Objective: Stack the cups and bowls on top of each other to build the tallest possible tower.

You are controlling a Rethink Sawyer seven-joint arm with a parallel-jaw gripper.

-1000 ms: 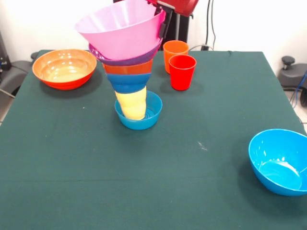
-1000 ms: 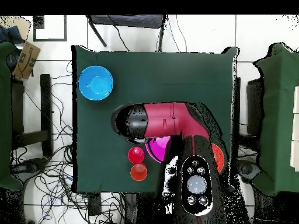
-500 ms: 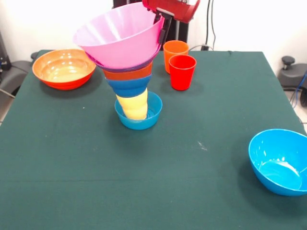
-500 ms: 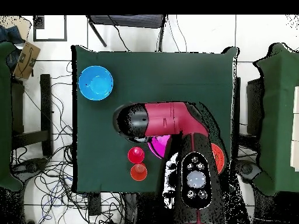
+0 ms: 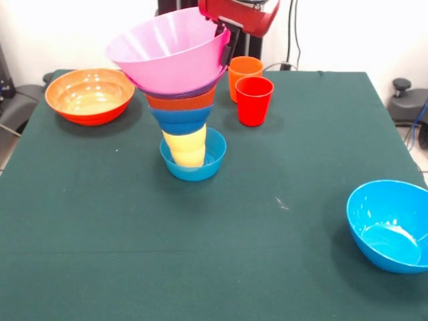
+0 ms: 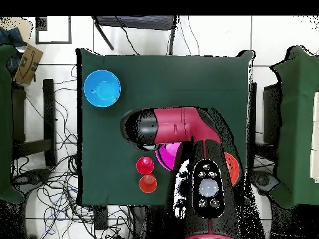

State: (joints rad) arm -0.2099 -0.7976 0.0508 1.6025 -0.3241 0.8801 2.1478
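Note:
The tower stands mid-table: a small blue bowl [image 5: 194, 167] at the base, a yellow cup [image 5: 185, 147] in it, then blue [image 5: 180, 120], orange [image 5: 180, 100] and a sliver of purple bowls. The large pink bowl [image 5: 167, 50] lies on top, tilted toward the left. My gripper [image 5: 225, 39] is at its right rim, shut on it, with one black finger down the outside and the other hidden inside. From overhead my arm [image 6: 177, 127] covers the tower, and only part of the pink bowl [image 6: 168, 154] shows. An orange cup [image 5: 244, 70] and a red cup [image 5: 254, 100] stand right of the tower.
A large orange bowl [image 5: 90, 95] sits at the far left. A bright blue bowl [image 5: 389, 225] rests near the front right edge, also seen from overhead as the blue bowl [image 6: 102, 88]. The red cup [image 6: 145, 165] and orange cup [image 6: 147, 183] stand beside my arm.
The pink bowl has sunk onto the stack, hiding most of the purple bowl, and has levelled somewhat. My gripper has shifted slightly with it.

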